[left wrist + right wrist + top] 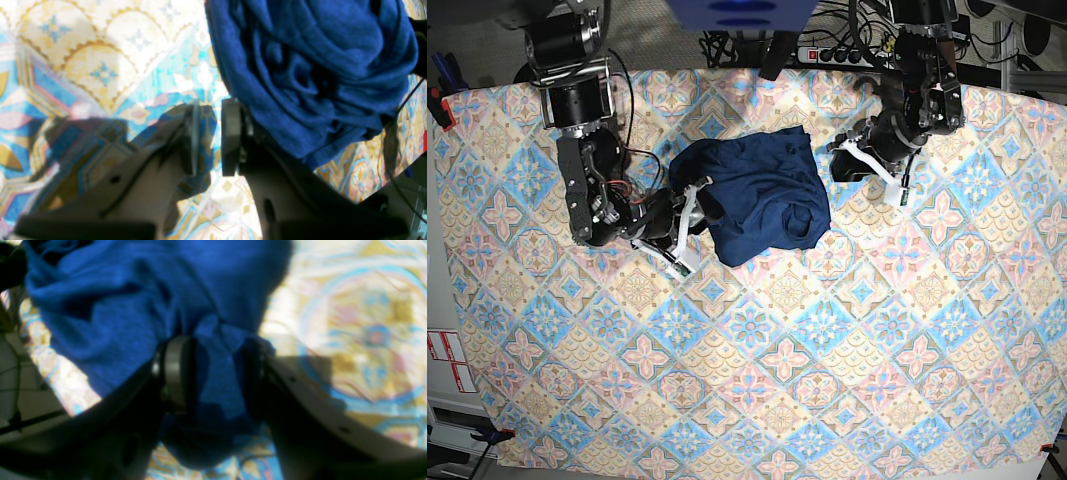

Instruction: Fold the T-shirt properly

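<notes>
The T-shirt (762, 195) is a dark navy heap lying crumpled on the patterned cloth at the upper middle. At its left edge my right gripper (693, 226) reaches in. In the right wrist view, the right gripper (217, 376) is open, with a fold of the T-shirt (140, 300) between the pads. My left gripper (855, 160) hovers just off the heap's right side. In the left wrist view, the left gripper (210, 140) shows a narrow gap with only cloth pattern behind it, and the T-shirt (310, 66) bulges to its upper right.
A tablecloth (827, 350) patterned in blue, pink and yellow covers the whole table. A power strip (837, 52) and cables lie off the near left corner. A red clamp (437, 100) grips the left edge. Both arm bases stand at the back corners.
</notes>
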`<state>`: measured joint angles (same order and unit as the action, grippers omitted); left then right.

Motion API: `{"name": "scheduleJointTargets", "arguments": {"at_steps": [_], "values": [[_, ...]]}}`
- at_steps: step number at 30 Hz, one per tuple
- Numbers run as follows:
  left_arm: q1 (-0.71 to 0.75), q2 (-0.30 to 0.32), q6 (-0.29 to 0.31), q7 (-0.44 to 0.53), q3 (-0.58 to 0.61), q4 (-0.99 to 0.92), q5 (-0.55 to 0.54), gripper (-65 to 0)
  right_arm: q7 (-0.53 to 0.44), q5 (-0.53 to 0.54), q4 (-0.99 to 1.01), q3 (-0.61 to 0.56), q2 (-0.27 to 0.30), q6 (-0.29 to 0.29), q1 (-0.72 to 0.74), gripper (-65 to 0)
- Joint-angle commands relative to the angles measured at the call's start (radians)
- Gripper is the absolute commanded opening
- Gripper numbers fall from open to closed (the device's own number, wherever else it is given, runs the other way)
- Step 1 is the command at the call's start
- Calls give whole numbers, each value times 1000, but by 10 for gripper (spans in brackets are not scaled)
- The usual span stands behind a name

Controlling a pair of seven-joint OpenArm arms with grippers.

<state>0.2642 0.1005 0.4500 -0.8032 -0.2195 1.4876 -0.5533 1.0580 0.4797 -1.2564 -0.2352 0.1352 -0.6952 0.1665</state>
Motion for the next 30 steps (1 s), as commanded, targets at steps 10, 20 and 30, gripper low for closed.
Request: {"name": "scheduleJointTargets", "arguments": {"at_steps": [10,20,30], "values": [[-6,5,10,15,-2,17,-18,-540,37,126,-26,1,11,-3,21,-598],[-6,6,10,15,-2,17,-18,-541,67,282,-167,21,65,-3,-28,-599],[-6,9,10,15,-2,17,-18,-541,140,391,-398,40,91,-3,-140,-599]]}}
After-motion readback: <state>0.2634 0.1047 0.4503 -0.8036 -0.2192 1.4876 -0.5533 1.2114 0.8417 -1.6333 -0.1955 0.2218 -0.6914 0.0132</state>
